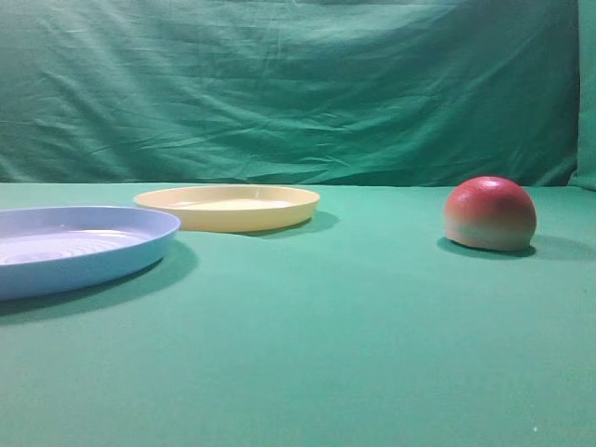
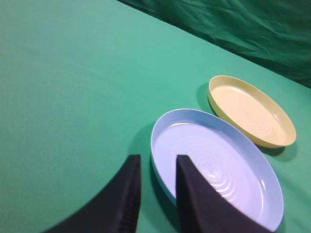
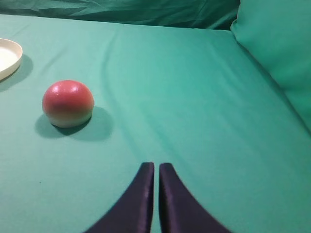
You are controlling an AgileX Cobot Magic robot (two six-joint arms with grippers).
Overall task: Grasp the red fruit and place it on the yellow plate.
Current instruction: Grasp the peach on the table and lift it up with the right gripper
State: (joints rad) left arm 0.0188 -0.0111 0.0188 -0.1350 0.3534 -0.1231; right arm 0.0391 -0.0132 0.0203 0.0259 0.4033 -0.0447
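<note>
Staged lab: green cloth (image 1: 298, 84) backdrop, tabletop.

Red fruit (image 1: 490, 213): right, on green cloth (image 1: 326, 354) | yellow plate (image 1: 227, 207): centre-left, well apart | light-blue plate (image 1: 79, 247): left edge, nearer camera

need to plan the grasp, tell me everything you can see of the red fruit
The red fruit is a smooth, matte dome, red on top fading to yellow-green at its base. It sits flat side down, upright, alone on the green cloth, casting a soft shadow. Nothing touches it: the yellow plate lies well apart, and the right claw, its fingers nearly together, is off to one side.
</note>
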